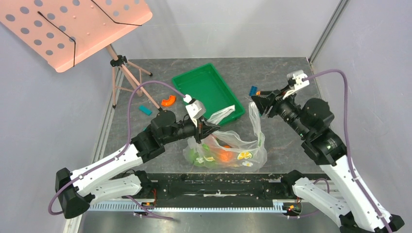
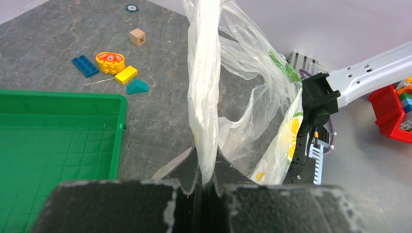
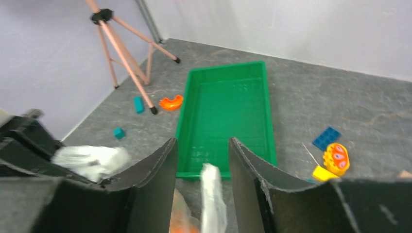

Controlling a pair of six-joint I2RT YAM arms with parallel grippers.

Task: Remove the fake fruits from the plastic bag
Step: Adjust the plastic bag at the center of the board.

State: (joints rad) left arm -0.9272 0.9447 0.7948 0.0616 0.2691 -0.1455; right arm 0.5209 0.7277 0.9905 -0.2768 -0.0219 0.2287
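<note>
The plastic bag (image 1: 228,150) lies crumpled on the table in front of the arm bases. Through it I see a round orange fruit (image 1: 224,155) and a green piece (image 1: 194,156); the other fruits are hidden. My left gripper (image 1: 206,127) is shut on one loop handle (image 2: 204,87) and holds it up taut. My right gripper (image 1: 257,101) is open around the other handle (image 1: 253,116), which stands up from the bag. In the right wrist view that white strip (image 3: 211,194) sits between the spread fingers (image 3: 160,170) without being pinched.
A green tray (image 1: 209,92) stands behind the bag. An orange curved toy (image 1: 168,101) and a teal block (image 1: 145,109) lie to its left by the tripod (image 1: 121,73). Coloured blocks (image 2: 111,63) lie to its right. A red bin (image 2: 393,111) sits off the table.
</note>
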